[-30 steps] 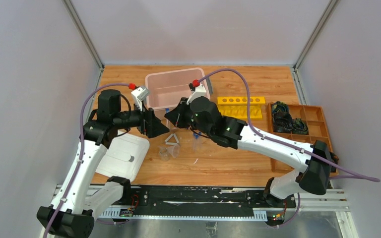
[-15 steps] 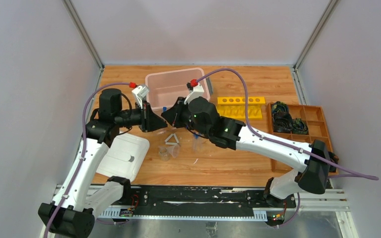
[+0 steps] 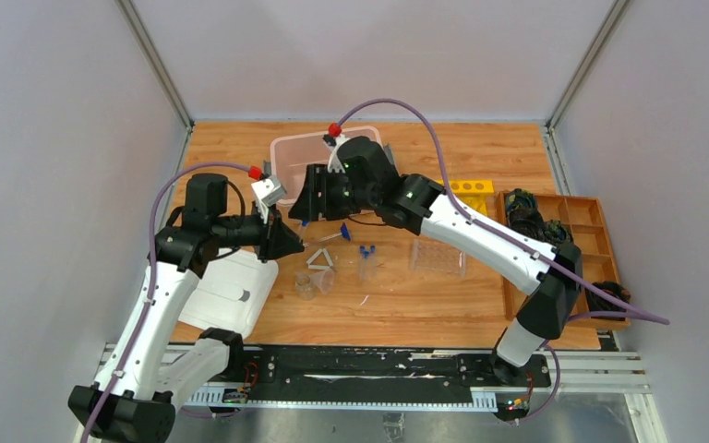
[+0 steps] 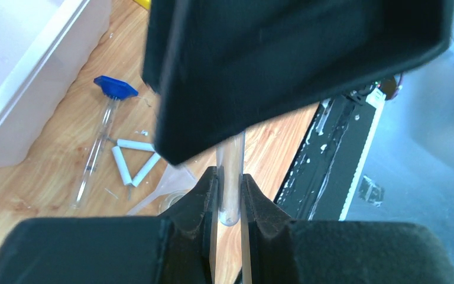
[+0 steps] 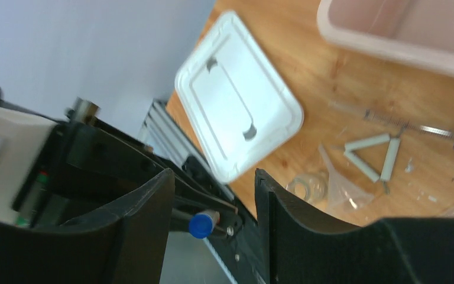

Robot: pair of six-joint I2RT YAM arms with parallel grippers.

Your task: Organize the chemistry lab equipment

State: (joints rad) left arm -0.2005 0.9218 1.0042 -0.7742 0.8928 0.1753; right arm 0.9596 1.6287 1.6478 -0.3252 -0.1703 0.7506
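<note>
At the worktop's (image 3: 425, 309) left, just past a white lid (image 3: 229, 292), the left gripper (image 4: 229, 177) has its fingers pinched on a clear blue-capped tube (image 4: 230, 204), held off the surface. Right of it lie the white triangle (image 3: 320, 260), clear cups (image 3: 312, 282) and the blue-tipped rod (image 3: 329, 238). The right gripper (image 5: 213, 177) hovers by the pink bin (image 3: 288, 148) with its fingers partly open and empty, and farther right sit loose tubes (image 3: 366, 250) and the clear tube rack (image 3: 437, 259).

Now the pale pink plastic bin (image 3: 288, 166) blocks the back, white triangle (image 3: 319, 259) and clear plastic cups (image 3: 307, 286) clutter the middle, wooden table (image 3: 406, 309) open front-centre.
</note>
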